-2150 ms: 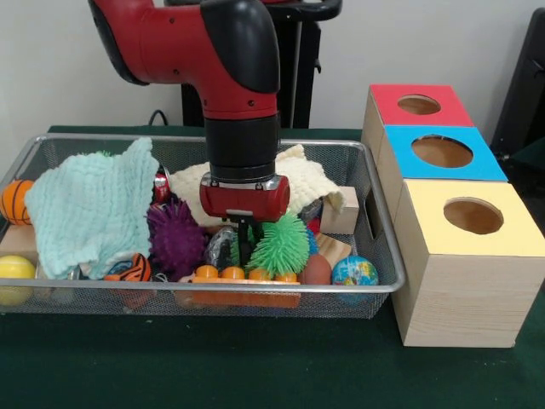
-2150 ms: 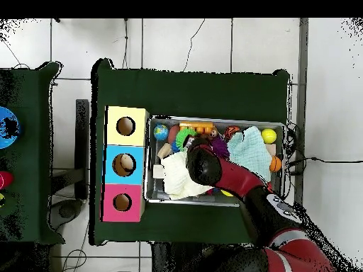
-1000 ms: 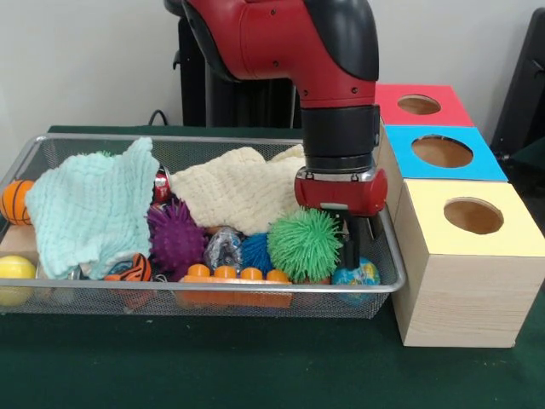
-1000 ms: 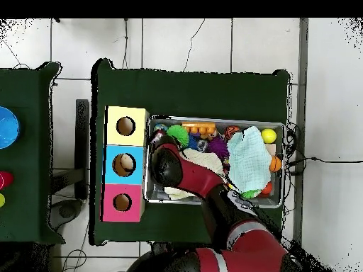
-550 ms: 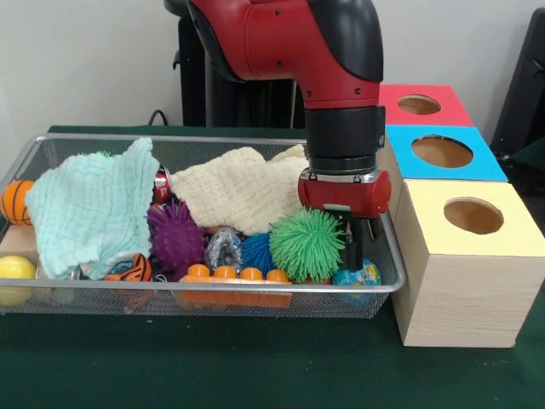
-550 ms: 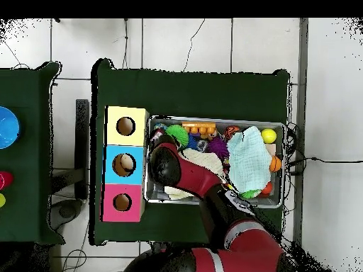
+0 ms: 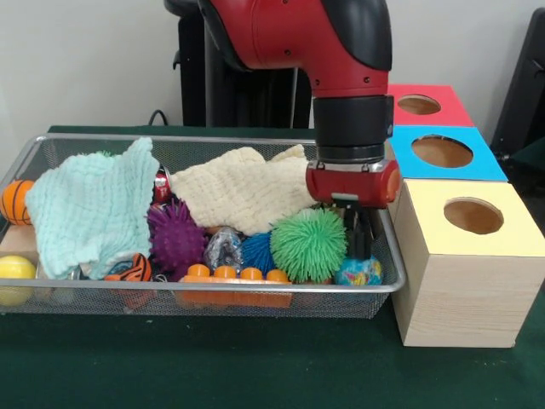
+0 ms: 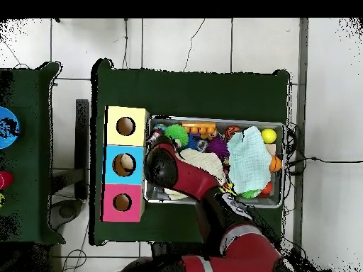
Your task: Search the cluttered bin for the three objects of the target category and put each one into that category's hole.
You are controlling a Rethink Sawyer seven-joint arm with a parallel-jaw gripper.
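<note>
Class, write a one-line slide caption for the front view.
Sawyer gripper lowered into the wire bin by the green spiky ball, beside three boxes.

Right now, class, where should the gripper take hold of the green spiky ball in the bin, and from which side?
Grip the green spiky ball across its round middle, coming straight down from above. Its top is bare, but the blue spiky ball and the globe ball crowd its sides, and the bin wall blocks the front. The soft spikes will probably squash.

We see a silver wire-mesh bin (image 7: 379,285), waffle-weave cloths in mint (image 7: 89,209) and cream (image 7: 243,196), rubbery spiky balls (image 7: 308,244), and pale matt wooden boxes (image 7: 456,294).
</note>
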